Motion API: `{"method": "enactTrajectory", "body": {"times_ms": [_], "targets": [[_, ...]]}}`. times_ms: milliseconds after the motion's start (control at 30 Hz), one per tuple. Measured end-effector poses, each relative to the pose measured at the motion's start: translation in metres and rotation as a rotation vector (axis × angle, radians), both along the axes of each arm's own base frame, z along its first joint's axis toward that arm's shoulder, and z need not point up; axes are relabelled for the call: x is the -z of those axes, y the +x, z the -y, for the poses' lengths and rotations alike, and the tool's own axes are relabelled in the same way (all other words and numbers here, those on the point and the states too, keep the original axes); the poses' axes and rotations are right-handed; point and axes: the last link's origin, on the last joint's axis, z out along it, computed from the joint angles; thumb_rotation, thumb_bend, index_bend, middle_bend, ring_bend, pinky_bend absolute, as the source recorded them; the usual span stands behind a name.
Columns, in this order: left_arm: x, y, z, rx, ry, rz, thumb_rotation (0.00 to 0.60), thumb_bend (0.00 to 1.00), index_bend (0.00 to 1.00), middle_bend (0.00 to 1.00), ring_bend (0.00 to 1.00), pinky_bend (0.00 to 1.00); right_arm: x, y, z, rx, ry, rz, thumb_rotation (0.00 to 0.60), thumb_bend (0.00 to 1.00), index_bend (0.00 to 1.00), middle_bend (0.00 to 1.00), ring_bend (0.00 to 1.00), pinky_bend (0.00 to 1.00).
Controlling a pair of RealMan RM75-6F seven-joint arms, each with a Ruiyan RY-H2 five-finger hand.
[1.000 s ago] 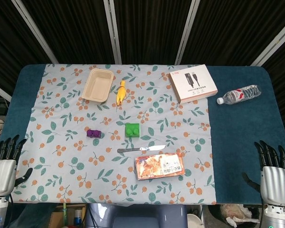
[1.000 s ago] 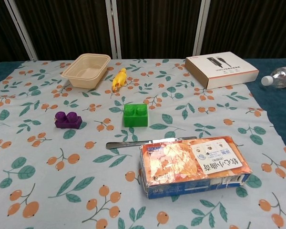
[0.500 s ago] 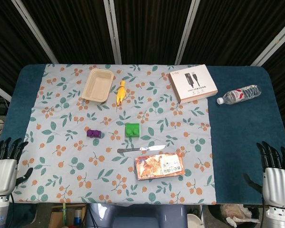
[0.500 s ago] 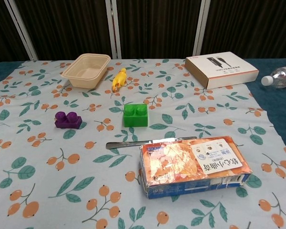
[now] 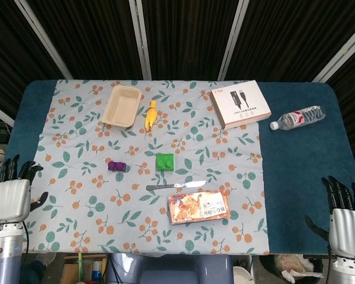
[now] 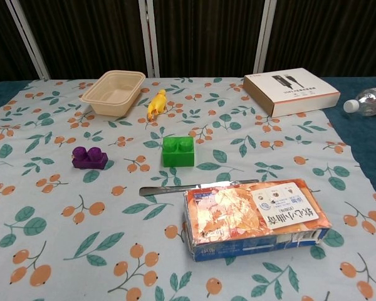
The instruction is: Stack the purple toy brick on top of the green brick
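Observation:
The purple toy brick (image 5: 116, 167) (image 6: 89, 157) lies on the patterned cloth, left of centre. The green brick (image 5: 164, 161) (image 6: 178, 152) stands a short way to its right, apart from it. My left hand (image 5: 13, 194) hovers off the table's front left corner, fingers apart, holding nothing. At the front right corner my right hand (image 5: 345, 218) is also empty with its fingers spread. Both hands are far from the bricks and show only in the head view.
A knife (image 5: 176, 186) lies just in front of the green brick, with a snack box (image 5: 199, 207) nearer still. A beige tray (image 5: 122, 106) and yellow toy (image 5: 149, 113) sit at the back left, a white box (image 5: 241, 103) and water bottle (image 5: 298, 117) at the back right.
My left hand has moved slightly toward the table. My right hand has barely moved. The bricks have not moved.

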Motion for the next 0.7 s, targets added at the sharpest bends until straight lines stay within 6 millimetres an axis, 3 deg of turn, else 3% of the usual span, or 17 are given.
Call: {"method": "enactTrajectory", "body": {"times_ms": [333,700], "targets": [[0.029,0.028,-0.056,-0.009,-0.087,-0.048,0.600,0.30,0.32,0.25,0.00,0.00,0.003,0.000,0.002,0.009,0.009,-0.007,0.600,0.15,0.14,0.14,0.15,0.02],[0.072,0.055,-0.095,-0.018,-0.161,-0.125,0.600,0.30,0.31,0.24,0.00,0.00,0.004,-0.002,0.004,0.025,0.018,-0.011,0.600,0.15,0.14,0.14,0.15,0.02]]}}
